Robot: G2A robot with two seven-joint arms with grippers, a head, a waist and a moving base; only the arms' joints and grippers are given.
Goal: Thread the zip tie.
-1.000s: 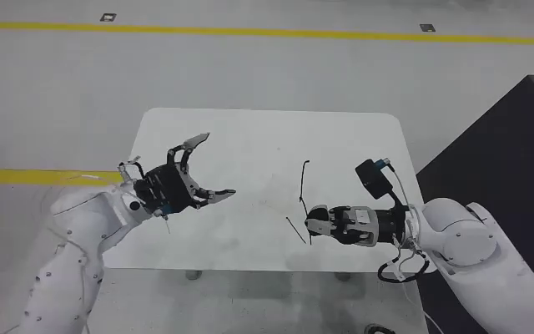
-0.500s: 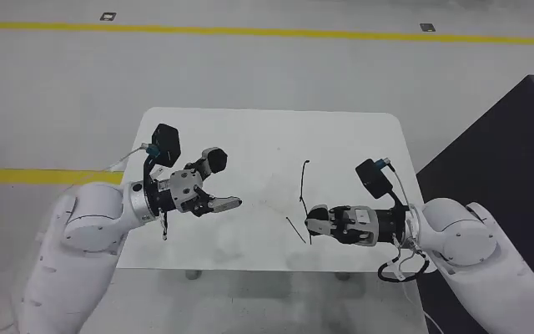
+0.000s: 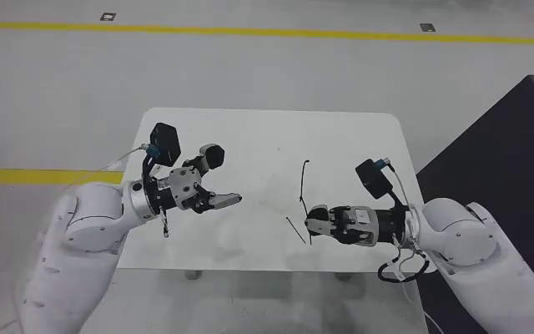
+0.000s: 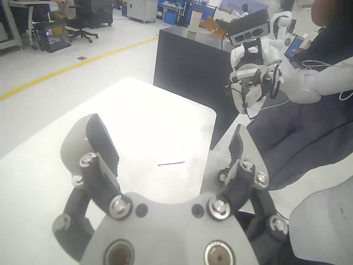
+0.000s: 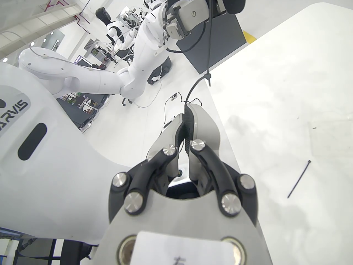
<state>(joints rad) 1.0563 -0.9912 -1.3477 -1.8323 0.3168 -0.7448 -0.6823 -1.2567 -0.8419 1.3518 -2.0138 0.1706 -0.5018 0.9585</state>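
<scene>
Risk shows first in the top view: the right end effector point(image 3: 309, 224) is clenched on a black zip tie point(image 3: 304, 184), with most of the strap standing free beyond its fingertips. The left end effector point(image 3: 224, 178) hangs released, well apart from it across the desk point(image 3: 250, 134). That long unsupported strap will probably sway, so tail and head may miss each other. A spare zip tie point(image 3: 294, 229) lies just beside the right fingertips, where a low pass could knock it.

In the left wrist view the left end effector point(image 4: 165, 122) gapes around nothing, with the spare zip tie point(image 4: 171, 163) on the desk ahead of it. Taking that one instead would, I judge, be a mistake.

In the right wrist view the right end effector point(image 5: 187, 111) pinches the zip tie point(image 5: 196, 86) by a narrow bite, which a tug could pull loose.
</scene>
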